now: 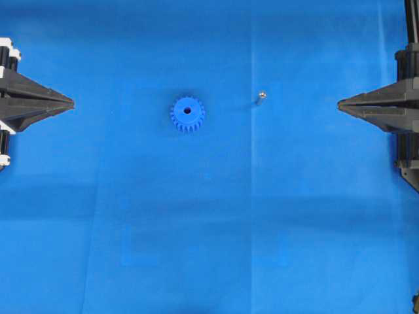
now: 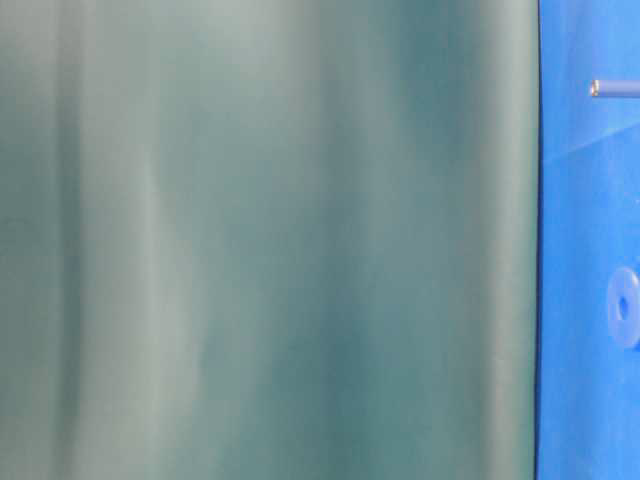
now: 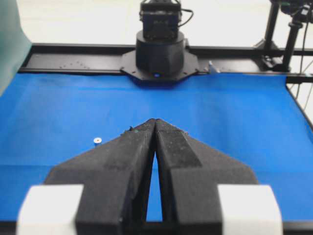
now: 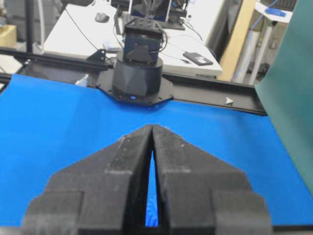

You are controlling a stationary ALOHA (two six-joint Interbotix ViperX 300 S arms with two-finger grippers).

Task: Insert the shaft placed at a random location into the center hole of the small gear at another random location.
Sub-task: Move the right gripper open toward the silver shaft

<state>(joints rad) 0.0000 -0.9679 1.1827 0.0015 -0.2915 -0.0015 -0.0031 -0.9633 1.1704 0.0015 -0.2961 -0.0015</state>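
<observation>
Overhead: no lettering or brand mark can be read anywhere on the rig. The left arm's black, wedge-shaped foam-padded gripper [image 1: 71,103] reaches in level from the left edge, its two tapering fingers pressed together to a point and holding nothing. The right arm's matching black gripper [image 1: 340,104] mirrors it from the right edge, likewise pressed together and empty. Between them, on the smooth, creased blue cloth table cover [image 1: 209,229], lies the small bright blue plastic toothed gear [image 1: 188,114], flat, its dark round center hole [image 1: 187,110] facing up. The tiny silver-grey metal shaft [image 1: 260,96] sits apart to the gear's right, nearer the right gripper, touching neither gripper nor gear.

Table level: a blurred grey-green sheet [image 2: 270,240] fills most of the picture. In the blue strip at the right edge, the shaft [image 2: 612,88] shows as a thin pin above the gear [image 2: 624,307], well apart from it.

Left wrist: the left gripper [image 3: 155,121] points across the cover toward the opposite arm's black round base [image 3: 160,54], its grainy foam tips meeting. The shaft's shiny round end [image 3: 97,140] shows just left of the fingers.

Right wrist: the right gripper [image 4: 151,127] has its tips meeting too, aimed at the other black base [image 4: 137,73]; only blue cloth shows through the slit between the fingers.
</observation>
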